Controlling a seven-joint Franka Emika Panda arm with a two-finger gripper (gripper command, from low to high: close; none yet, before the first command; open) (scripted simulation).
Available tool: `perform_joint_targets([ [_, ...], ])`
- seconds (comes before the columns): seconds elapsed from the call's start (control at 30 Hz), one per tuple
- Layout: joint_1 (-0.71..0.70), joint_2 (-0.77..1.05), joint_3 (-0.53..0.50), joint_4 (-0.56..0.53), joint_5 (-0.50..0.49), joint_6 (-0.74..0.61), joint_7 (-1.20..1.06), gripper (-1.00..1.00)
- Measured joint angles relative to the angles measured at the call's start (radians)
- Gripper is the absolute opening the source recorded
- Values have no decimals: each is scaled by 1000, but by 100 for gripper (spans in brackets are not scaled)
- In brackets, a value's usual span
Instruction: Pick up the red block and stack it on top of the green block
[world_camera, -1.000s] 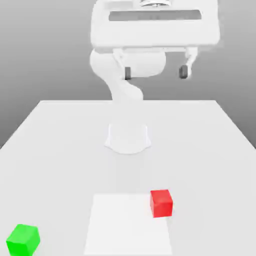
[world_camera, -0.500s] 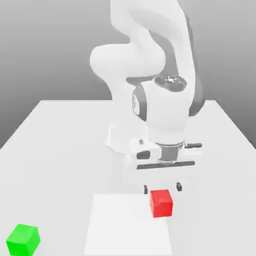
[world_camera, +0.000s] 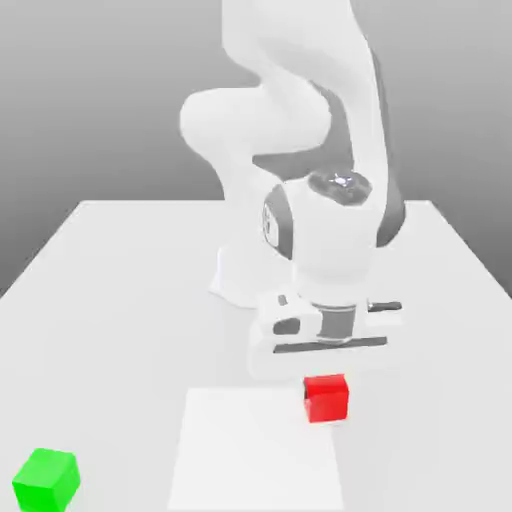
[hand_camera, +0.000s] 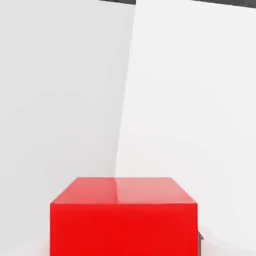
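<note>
The red block (world_camera: 327, 400) sits on the table right of centre, at the far right corner of a pale square patch (world_camera: 255, 455). My gripper (world_camera: 325, 373) has come down directly over it, and the white hand covers the block's upper edge in the exterior view. The hand view has the red block (hand_camera: 124, 220) very close, directly under the hand. The green block (world_camera: 46, 479) rests alone at the near corner on the exterior view's left, far from the gripper.
The arm's white base (world_camera: 250, 275) stands at mid-table behind the hand. The white table (world_camera: 120, 300) stretches wide to the exterior view's left, with its edges near both sides of the picture.
The hand dropped from high above the table to just over the red block, then sank lower onto it. The red block shifted slightly up in the picture. The green block stayed put.
</note>
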Motion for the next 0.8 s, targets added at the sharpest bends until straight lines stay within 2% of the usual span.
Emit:
perform_joint_targets([
  [0.13, -48, -10, -50, 65, 13, -75, 79, -100],
  [0.4, -217, 87, -170, 271, 37, -183, 316, -100],
  [0.67, -345, 193, -323, 479, 106, -292, 525, -100],
  [0.8, -382, 317, -316, 513, 166, -207, 516, -100],
])
